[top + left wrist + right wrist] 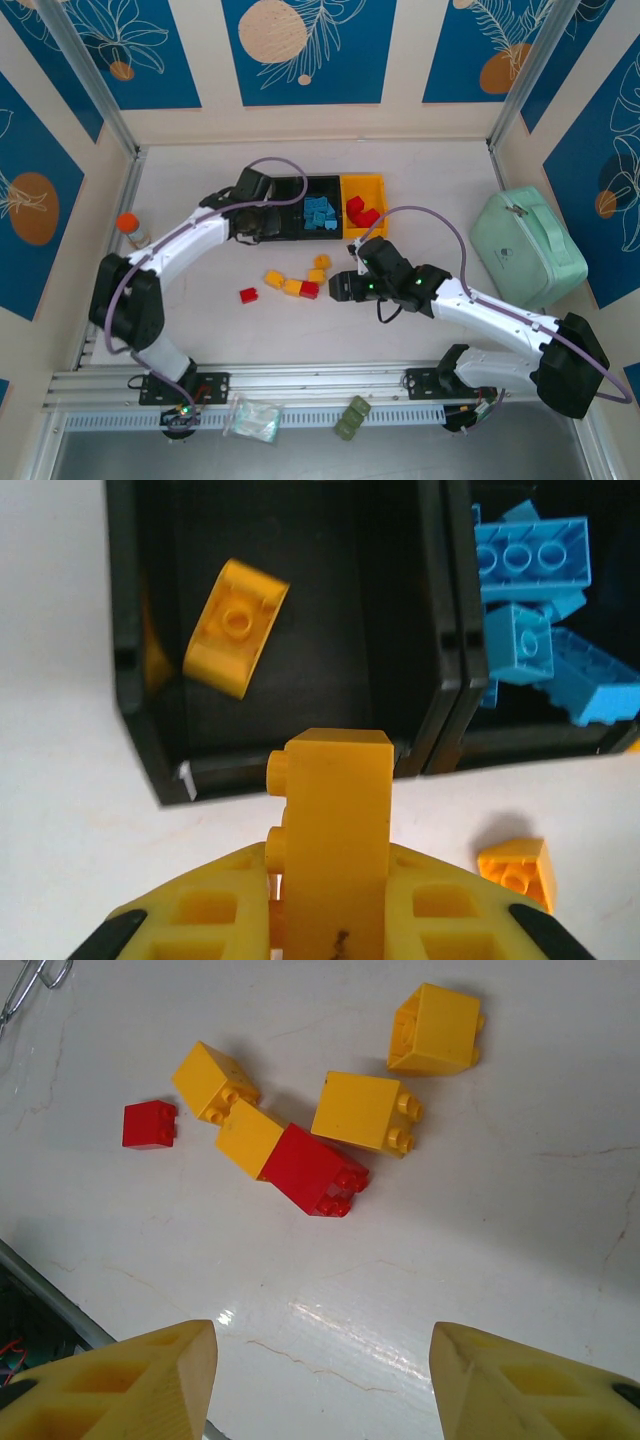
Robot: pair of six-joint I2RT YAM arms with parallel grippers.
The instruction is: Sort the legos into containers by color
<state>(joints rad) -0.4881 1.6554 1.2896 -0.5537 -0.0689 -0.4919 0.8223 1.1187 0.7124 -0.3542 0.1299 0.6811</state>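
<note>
The left end effector (pixel 330 905) is pinched tight on a yellow brick (pixel 337 800) at the near wall of the left black bin (pixel 125 640). The brick's long axis points away from the wrist, studs facing left. The right end effector (pixel 325 1360) hangs spread above loose red and yellow legos (pixel 360 1110) on the bench (pixel 520 1220).

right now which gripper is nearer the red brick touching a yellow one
Right. The right gripper sits just beside the red brick; the left gripper is up at the black bin, holding a yellow brick.
</note>
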